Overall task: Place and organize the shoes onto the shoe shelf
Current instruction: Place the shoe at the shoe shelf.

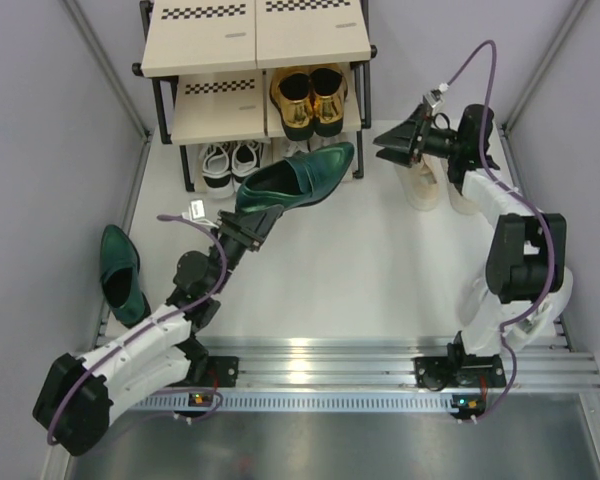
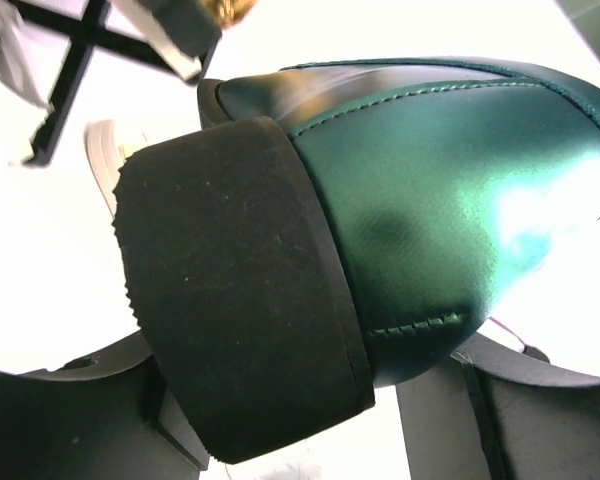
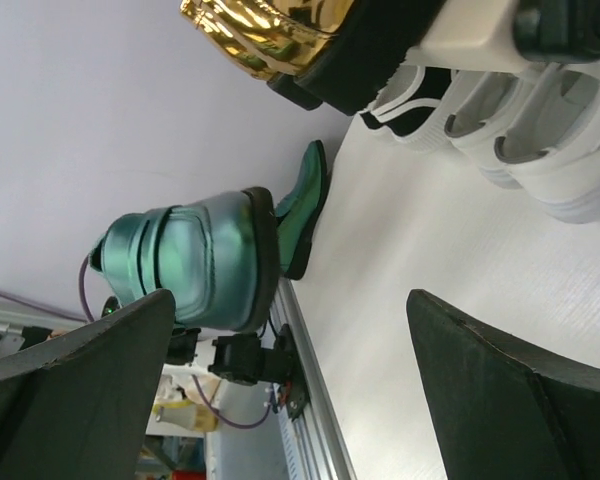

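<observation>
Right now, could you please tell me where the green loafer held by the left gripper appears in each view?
Top external: held green loafer, centre, just below the shelf.
Left wrist: fills most of the frame.
Right wrist: left of centre, raised.
Shared landmark: the gold loafers, near the top of every view.

No words, brands or numbers can be read anywhere. At the upper middle of the top view, the shelf [image 1: 210, 55] boards bear only checkered strips [image 1: 208, 12]. A dark mark [image 1: 235, 35] on each top board is too small to make out. The white tags [image 1: 195, 210] on the cables [image 1: 480, 55] show no legible print.
</observation>
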